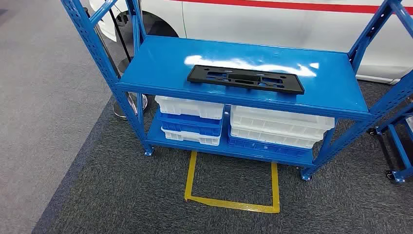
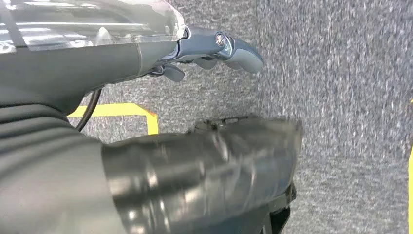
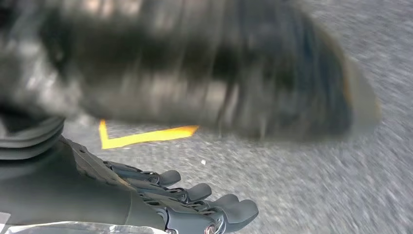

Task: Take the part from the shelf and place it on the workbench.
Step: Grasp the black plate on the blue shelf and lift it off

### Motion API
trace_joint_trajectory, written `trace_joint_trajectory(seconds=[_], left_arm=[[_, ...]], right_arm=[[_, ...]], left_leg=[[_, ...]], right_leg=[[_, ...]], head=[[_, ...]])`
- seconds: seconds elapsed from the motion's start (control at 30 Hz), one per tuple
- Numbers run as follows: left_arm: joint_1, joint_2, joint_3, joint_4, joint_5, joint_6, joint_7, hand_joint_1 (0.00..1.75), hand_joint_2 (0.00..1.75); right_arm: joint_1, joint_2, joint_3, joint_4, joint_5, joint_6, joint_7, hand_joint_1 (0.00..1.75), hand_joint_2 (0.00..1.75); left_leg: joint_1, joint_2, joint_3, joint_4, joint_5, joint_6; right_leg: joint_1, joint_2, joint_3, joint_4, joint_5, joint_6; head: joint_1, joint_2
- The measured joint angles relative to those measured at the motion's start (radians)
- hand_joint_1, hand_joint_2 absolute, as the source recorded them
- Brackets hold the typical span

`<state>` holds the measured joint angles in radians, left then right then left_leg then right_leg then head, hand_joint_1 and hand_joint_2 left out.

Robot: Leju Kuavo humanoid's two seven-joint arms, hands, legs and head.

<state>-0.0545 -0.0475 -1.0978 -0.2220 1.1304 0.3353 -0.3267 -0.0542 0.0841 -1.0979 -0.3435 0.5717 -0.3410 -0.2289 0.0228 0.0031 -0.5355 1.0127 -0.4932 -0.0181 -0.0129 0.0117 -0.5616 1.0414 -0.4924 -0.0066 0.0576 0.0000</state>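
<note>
A flat black plastic part (image 1: 246, 79), long and pierced with slots, is laid on the top board of a blue metal shelf (image 1: 336, 92), near the board's front edge and roughly at mid-width. On the lower board, white and blue plastic trays (image 1: 191, 120) are stacked in two piles side by side. A square outline of yellow tape (image 1: 233, 203) is marked on the dark grey carpet in front of the shelf. A white vehicle body with a red stripe (image 1: 272, 19) is seen behind the shelf. The left hand (image 2: 214, 48) is seen in the left wrist view over the carpet, fingers extended and slightly spread, with nothing held. The right hand (image 3: 195, 204) is likewise seen in the right wrist view over the carpet, fingers extended, with nothing held. Both hands are well apart from the part, which is touched by neither.
</note>
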Motion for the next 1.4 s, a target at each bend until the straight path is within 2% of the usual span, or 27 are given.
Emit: trace_joint_trajectory(seconds=[0.3,0.53,0.77,1.4], left_arm=[[-0.018,-0.005,-0.103,0.019,0.105,0.031,-0.031,0.0,0.0],[-0.028,-0.009,-0.163,0.029,0.149,0.041,-0.045,0.0,0.0],[-0.039,-0.01,-0.212,0.037,0.173,0.051,-0.051,0.0,0.0],[-0.072,-0.015,-0.334,0.049,0.175,0.056,-0.053,0.0,0.0]], right_arm=[[-0.007,0.005,-0.024,-0.178,-0.033,-0.005,-0.141,0.0,0.0],[0.01,0.015,0.089,-0.373,-0.042,-0.006,-0.19,0.0,0.0],[0.007,0.014,0.287,-0.522,-0.029,-0.01,-0.211,0.0,0.0],[-0.069,-0.026,0.965,-0.822,0.012,-0.003,-0.231,0.0,0.0]], left_leg=[[0.0,0.0,0.0,0.0,0.0,0.0],[0.0,0.0,0.0,0.0,0.0,0.0],[0.0,0.0,0.0,0.0,0.0,0.0],[0.0,-0.001,0.001,0.0,0.001,0.001]], right_leg=[[0.0,0.0,0.0,0.0,0.0,0.0],[0.0,0.0,0.0,0.0,0.0,0.0],[0.0,0.0,0.0,0.0,0.0,0.0],[0.0,0.0,0.0,0.001,0.0,0.0]], head=[[0.0,0.0],[0.0,0.0],[0.0,0.0],[0.0,0.0]])
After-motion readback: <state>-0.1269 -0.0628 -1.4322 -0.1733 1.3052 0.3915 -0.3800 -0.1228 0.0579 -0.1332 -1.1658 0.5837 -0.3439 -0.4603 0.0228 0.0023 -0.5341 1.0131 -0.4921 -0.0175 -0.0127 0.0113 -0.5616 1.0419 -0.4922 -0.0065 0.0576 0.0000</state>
